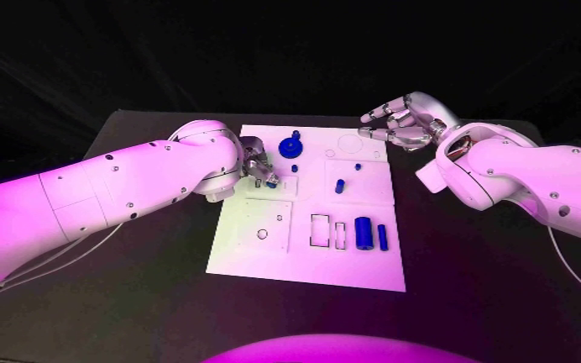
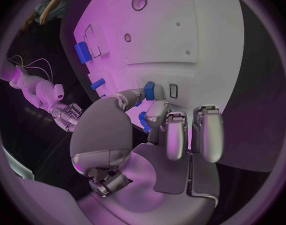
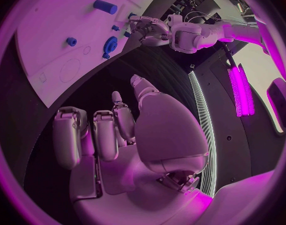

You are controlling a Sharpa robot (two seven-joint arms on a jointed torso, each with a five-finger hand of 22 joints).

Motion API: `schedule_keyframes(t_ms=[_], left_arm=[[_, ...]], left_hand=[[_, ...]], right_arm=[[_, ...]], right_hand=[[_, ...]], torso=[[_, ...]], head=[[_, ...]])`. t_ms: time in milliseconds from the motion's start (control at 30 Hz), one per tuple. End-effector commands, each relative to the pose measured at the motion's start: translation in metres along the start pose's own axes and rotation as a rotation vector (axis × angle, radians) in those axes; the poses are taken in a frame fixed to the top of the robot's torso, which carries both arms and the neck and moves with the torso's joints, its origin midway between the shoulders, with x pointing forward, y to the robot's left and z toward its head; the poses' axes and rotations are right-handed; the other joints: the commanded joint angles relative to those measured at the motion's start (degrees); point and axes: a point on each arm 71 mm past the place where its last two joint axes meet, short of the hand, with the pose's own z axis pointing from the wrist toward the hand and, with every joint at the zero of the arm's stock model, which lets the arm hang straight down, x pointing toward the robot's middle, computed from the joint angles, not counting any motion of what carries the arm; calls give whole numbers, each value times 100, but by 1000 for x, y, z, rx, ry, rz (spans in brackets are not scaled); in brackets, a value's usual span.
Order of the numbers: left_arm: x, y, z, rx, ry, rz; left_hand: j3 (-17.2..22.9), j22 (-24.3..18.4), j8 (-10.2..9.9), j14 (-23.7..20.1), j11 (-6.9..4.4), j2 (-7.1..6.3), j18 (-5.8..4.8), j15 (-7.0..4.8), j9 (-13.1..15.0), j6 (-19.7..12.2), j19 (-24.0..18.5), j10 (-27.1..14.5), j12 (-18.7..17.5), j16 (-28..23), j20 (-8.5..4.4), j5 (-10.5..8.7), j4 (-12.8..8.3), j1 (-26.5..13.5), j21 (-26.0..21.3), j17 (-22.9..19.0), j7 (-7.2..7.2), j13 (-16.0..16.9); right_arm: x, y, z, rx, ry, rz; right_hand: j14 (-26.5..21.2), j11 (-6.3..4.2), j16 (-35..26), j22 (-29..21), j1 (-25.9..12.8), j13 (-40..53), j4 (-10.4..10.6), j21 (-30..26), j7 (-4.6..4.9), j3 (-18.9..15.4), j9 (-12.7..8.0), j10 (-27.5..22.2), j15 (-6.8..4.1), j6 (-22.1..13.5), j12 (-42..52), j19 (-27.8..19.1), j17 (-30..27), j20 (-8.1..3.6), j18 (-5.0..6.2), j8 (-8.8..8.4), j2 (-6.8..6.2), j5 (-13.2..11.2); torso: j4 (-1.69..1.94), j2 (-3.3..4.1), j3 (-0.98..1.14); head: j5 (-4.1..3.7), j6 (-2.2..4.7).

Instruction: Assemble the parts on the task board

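Observation:
The white task board [image 1: 254, 254] lies in the middle of the black table. My left hand [image 1: 258, 170] is over its far left part, fingers curled. In the left wrist view the thumb and a finger [image 2: 158, 110] meet at a small blue part [image 2: 149, 91], which looks pinched beside a narrow slot [image 2: 173, 90]. A round blue knob [image 1: 290, 146] stands just right of that hand. A small blue peg [image 1: 340, 185] lies mid-board. A thick blue cylinder [image 1: 363, 233] and a thin one [image 1: 383, 237] lie near the right edge. My right hand [image 1: 400, 123] hovers off the board's far right corner, fingers spread, holding nothing.
Rectangular recesses [image 1: 320, 230] sit beside the cylinders, and a round outline [image 1: 348, 142] marks the board's far right. A small hole [image 1: 263, 234] is in the near left panel. Black table [image 1: 472, 279] surrounds the board. A thin cable [image 1: 49, 258] hangs under my left arm.

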Motion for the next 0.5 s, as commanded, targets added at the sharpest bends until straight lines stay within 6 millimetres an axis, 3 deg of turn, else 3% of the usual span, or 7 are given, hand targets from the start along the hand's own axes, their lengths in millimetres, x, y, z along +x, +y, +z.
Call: schedule_keyframes(t_ms=[33, 500], left_arm=[[5, -4, 1, 9, 33, 0], [4, -2, 1, 4, 32, -10]], left_hand=[[298, 595, 28, 546, -27, 41, -105, -54, 38, 129, 131, 29, 52, 9, -57, -18, -388, -31, 24, 1299, -168, 58], [-833, 616, -38, 547, -53, 171, -110, -81, 64, 218, 149, 3, 147, 10, -86, -30, 6, -83, 21, 1303, -204, 125]], right_arm=[[1, 1, 0, -7, 13, 0], [1, 0, 0, -7, 12, -1]], right_hand=[[368, -27, -28, 752, -35, 376, -8, -31, -2, -29, -6, 25, -26, 9, 15, 150, 554, -43, 55, 39, 0, 20], [364, -26, -40, 740, -51, 366, 1, -46, -3, -41, -7, 17, -27, 8, 3, 144, 536, -44, 58, 40, 1, 19]], torso=[[3, -1, -1], [5, 1, -3]], head=[[-8, -2], [-16, -17]])
